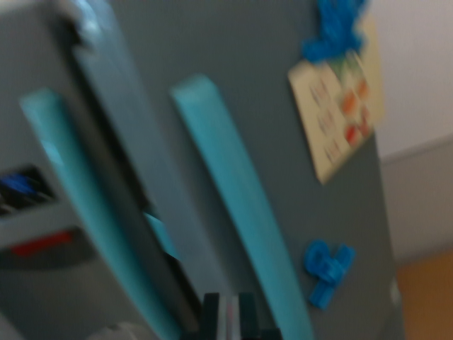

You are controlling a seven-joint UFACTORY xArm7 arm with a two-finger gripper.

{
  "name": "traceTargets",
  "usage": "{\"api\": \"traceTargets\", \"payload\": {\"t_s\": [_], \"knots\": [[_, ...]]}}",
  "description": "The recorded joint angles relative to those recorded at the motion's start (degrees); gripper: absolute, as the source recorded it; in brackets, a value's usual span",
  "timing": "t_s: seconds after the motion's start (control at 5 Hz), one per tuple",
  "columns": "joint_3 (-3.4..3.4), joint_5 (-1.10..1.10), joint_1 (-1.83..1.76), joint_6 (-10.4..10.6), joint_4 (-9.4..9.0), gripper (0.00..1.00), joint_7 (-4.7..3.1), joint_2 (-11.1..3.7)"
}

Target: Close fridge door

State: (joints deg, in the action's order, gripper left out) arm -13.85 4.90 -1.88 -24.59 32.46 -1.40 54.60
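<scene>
A: Can you read the paper (338,113) on the fridge door (283,142)?
B: No, too blurry. The door fills your view. The gripper (230,315) peeks in below; I can't tell its gap.

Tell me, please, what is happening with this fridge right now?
The wrist camera faces a grey two-door toy-like fridge with long turquoise handles. A dark gap between the doors shows one door is not fully shut. The hand sits at the bottom edge near that gap. The picture is blurred, so contact cannot be judged.
</scene>
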Motion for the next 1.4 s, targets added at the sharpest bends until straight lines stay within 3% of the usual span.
{"api": "traceTargets", "payload": {"t_s": [0.2,0.4,0.6,0.8,1.0,1.2,1.4], "knots": [[-1.13,0.0,0.0,0.0,0.41,1.0,0.0,-3.35],[-1.13,0.0,0.0,0.0,0.41,1.0,0.0,-3.35],[-1.36,0.0,0.0,0.03,2.07,1.0,0.0,-6.83],[-1.36,0.0,0.0,0.03,2.07,1.0,0.0,-6.83],[-1.47,0.0,0.0,0.04,5.2,1.0,0.0,-11.25],[-1.47,0.0,0.0,0.04,5.2,1.0,0.0,-11.25],[-1.48,0.0,0.0,0.05,8.37,1.0,0.0,-15.62]]}}
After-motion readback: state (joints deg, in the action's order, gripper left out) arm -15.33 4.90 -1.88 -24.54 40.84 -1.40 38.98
